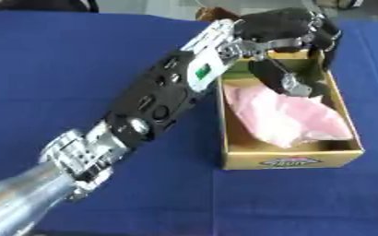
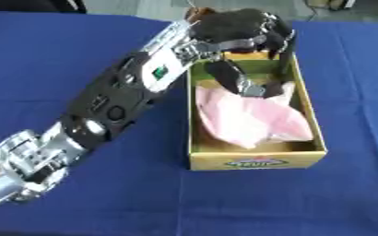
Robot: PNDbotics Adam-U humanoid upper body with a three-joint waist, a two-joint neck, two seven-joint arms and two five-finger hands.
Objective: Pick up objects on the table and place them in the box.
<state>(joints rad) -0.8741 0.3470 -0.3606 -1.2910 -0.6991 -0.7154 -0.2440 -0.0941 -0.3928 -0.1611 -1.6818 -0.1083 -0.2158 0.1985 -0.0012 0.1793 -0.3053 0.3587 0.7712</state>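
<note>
Reaching from the left across the blue table [image 1: 79,60], left hand [image 1: 285,32] hangs over the box's [image 1: 293,159] far end, fingers relaxed, gripping nothing. Pink bag [image 1: 285,115] lies inside, just beneath. Judging this a release; right hand unseen.

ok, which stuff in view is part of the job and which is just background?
Job:
- box, yellow cardboard, open top
- pink bag, lying inside the box
- left hand, over the box's far end, pointing roughly level

Background:
- blue tablecloth
</note>
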